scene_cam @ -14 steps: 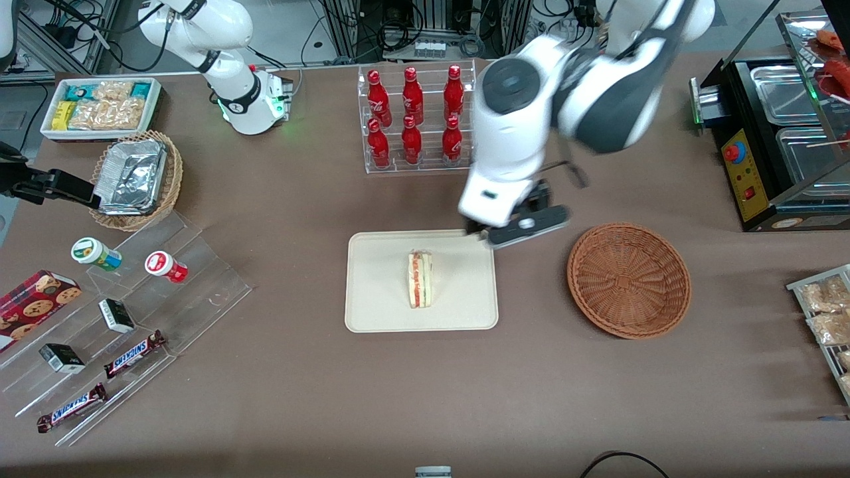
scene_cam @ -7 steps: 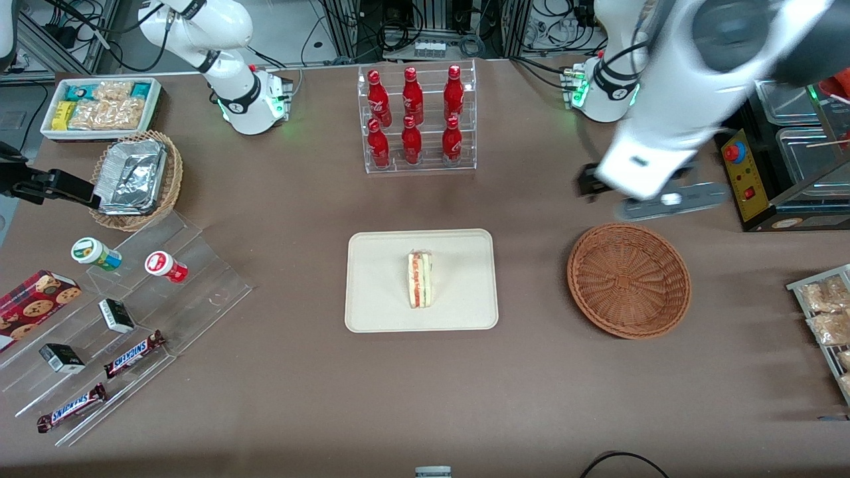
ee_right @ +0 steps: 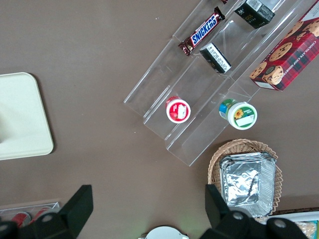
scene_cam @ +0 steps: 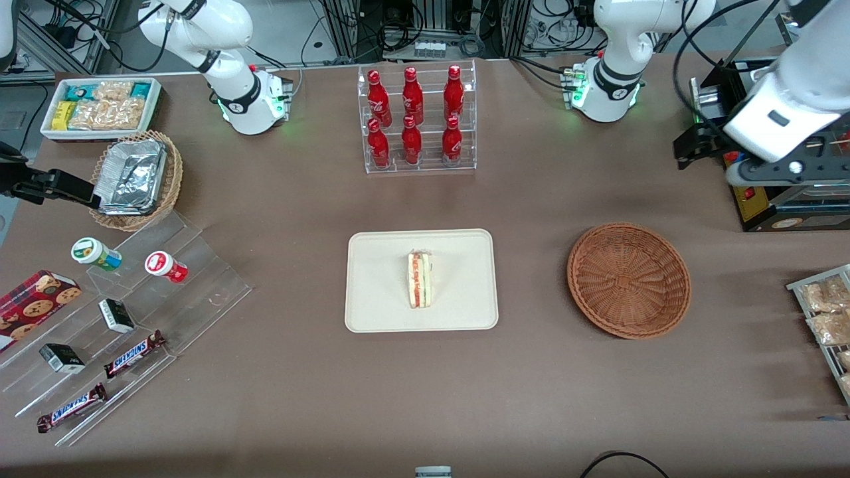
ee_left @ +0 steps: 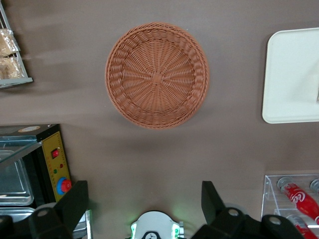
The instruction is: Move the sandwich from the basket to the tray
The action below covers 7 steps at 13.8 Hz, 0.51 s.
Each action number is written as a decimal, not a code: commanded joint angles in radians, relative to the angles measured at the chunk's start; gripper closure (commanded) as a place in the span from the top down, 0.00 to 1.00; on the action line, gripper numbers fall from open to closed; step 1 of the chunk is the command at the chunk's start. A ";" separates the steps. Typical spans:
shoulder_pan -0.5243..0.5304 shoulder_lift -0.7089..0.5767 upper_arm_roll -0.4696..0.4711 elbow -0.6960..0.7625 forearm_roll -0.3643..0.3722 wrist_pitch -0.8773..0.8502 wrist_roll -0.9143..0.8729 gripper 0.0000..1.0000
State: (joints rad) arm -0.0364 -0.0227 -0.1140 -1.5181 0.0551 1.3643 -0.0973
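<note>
Brown table [scene_cam: 531, 385], front view: sandwich [scene_cam: 420, 279] rests mid-tray [scene_cam: 378, 279]; basket [scene_cam: 628, 279] well apart, toward working arm's end. Gripper [scene_cam: 770, 174] high over the black appliance [scene_cam: 764, 192]. Left wrist view: fingers [ee_left: 75, 201] spread wide, holding nothing, above appliance.

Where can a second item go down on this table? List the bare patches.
Bare cloth lies between the tray and the basket, and between the tray and the bottle rack. The basket is empty; the sandwich takes the tray's middle. The snack steps are crowded. The open claw hangs over the warmer.
</note>
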 commanded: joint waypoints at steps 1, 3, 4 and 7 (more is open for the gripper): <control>0.006 -0.034 0.072 -0.024 -0.020 -0.005 0.053 1.00; 0.001 -0.028 0.115 -0.016 -0.021 -0.002 0.125 1.00; 0.001 -0.022 0.116 -0.004 -0.023 -0.001 0.126 1.00; 0.004 0.024 0.117 0.055 -0.018 -0.007 0.136 1.00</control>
State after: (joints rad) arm -0.0345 -0.0244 0.0054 -1.5105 0.0467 1.3686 0.0198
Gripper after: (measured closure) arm 0.000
